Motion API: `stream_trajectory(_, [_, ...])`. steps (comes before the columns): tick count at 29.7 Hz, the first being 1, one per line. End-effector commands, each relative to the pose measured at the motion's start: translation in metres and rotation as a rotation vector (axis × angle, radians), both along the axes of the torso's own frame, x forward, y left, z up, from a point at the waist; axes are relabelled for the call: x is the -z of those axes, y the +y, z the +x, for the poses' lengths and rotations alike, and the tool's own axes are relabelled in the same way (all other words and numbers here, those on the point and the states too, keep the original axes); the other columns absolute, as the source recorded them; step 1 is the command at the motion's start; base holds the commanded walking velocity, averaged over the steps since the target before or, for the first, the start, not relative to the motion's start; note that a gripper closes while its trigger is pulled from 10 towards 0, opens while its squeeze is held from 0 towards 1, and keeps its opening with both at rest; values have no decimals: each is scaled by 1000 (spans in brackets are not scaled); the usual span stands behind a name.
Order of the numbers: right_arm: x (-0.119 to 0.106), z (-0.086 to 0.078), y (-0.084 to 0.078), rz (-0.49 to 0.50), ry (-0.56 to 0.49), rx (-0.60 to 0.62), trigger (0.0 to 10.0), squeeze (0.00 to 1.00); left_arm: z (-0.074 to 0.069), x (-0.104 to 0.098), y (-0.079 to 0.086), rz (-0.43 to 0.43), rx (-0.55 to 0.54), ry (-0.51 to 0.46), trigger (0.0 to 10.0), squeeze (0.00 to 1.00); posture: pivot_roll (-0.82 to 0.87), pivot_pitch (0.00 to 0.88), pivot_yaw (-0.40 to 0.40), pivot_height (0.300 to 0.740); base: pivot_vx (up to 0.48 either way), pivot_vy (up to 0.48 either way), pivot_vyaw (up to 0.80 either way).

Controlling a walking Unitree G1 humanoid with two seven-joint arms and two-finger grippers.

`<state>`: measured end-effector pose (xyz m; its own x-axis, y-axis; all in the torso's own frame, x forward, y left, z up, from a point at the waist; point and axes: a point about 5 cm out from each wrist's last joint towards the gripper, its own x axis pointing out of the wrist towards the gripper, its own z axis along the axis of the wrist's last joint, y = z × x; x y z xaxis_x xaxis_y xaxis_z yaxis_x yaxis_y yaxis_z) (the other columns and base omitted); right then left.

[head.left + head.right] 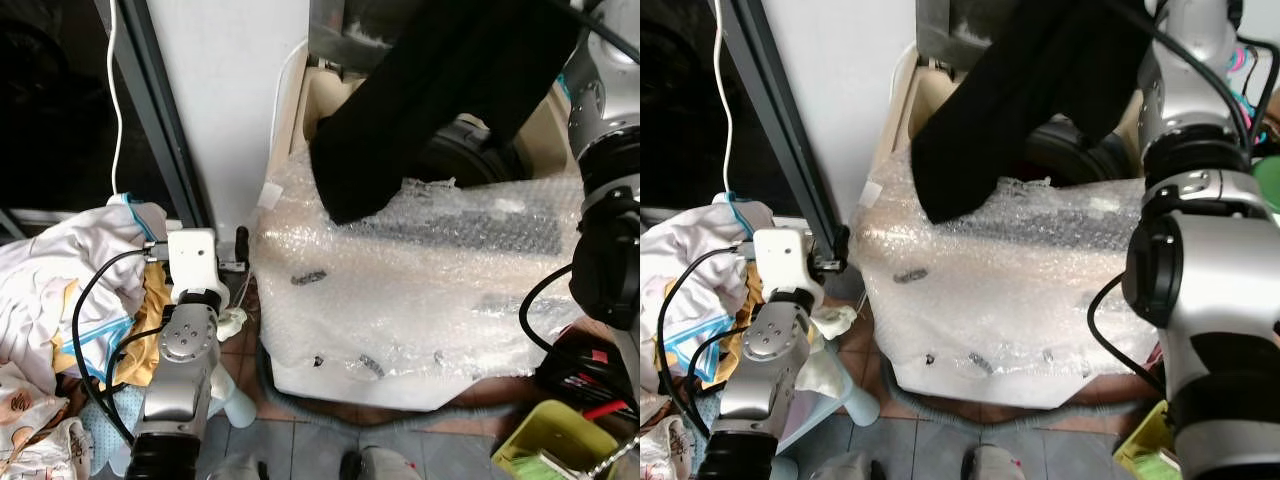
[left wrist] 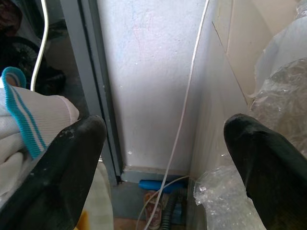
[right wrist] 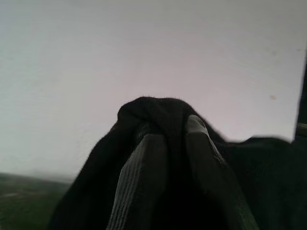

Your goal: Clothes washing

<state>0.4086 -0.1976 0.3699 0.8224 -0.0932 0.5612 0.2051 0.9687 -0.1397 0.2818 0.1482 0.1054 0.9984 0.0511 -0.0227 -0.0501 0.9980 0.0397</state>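
Left gripper (image 2: 160,158): fingers spread wide apart with nothing between them, at the end of the silver left arm (image 1: 180,380) at about 7 o'clock in the head views, pointing at the gap between the clothes pile and the washing machine.
Left fingertips (image 2: 72,158): one black pad lies just beside a white cuff with blue stripes (image 2: 26,100); the other sits near crinkled plastic wrap.
Clothes pile (image 1: 60,290): white, yellow and printed garments heaped at 9 o'clock, touching the left arm's side; black cables loop over them.
White cord (image 1: 117,90): hangs down the dark doorway at 10 o'clock, reaching the top of the pile.
Grey frame (image 1: 165,120): slanted post between the doorway and the white wall (image 1: 230,90).
Washing machine (image 1: 300,100): cream top-loader, from centre out to 3 o'clock, its top open with a dark drum showing.
Bubble wrap (image 1: 410,290): covers the machine's front panel and upper edge, crumpled at the rim.
Black garment (image 1: 420,100): long dark cloth hanging from 1 o'clock down across the machine's opening; its lower end rests on the wrapped rim at about 12 o'clock.
Right gripper (image 3: 175,139): fingers pressed together, pinching a fold of the black garment, with the pale wall behind.
Right arm (image 1: 1200,250): silver and black, rising along 3 o'clock.
Yellow-green bin (image 1: 555,435): at 5 o'clock on the floor.
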Motion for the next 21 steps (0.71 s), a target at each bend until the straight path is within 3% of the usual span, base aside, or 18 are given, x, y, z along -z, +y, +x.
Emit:
stream_trajectory(1, [26, 5, 16, -56, 81, -115, 10000, 725, -2, 0, -2, 13, 5, 0, 10000, 0, -1, 0, -19, 740, 0, 0, 0])
stream_trajectory(2, [38, 7, 21, -66, 122, -159, 10000, 725, -2, 0, -3, 13, 6, 1, 10000, 0, -1, 0, -19, 740, 0, 0, 0])
stream_trajectory(3, [49, 8, 27, -73, 160, -206, 10000, 1000, -2, 0, -3, 14, 6, 1, 10000, 0, -4, 0, -17, 740, 0, 0, 0])
stream_trajectory(4, [73, 9, 40, -98, 238, -319, 10000, 1000, -2, 0, -3, 15, 8, -1, 10000, 0, -4, 0, -17, 740, 0, 0, 0])
stream_trajectory(10, [133, -4, 62, -348, 369, -475, 10000, 1000, 0, 0, -3, 36, -11, -4, 10000, 0, -19, 0, -15, 740, 0, 0, 0])
stream_trajectory(18, [178, -22, 67, -283, 449, -541, 10000, 1000, 1, 0, -2, 49, -35, -1, 10000, 0, -22, 0, -17, 740, 0, 0, 0])
stream_trajectory(21, [188, -33, 66, -206, 438, -526, 10000, 1000, 0, -1, -2, 54, -40, -5, 10000, 0, -15, 0, -20, 740, 0, 0, 0])
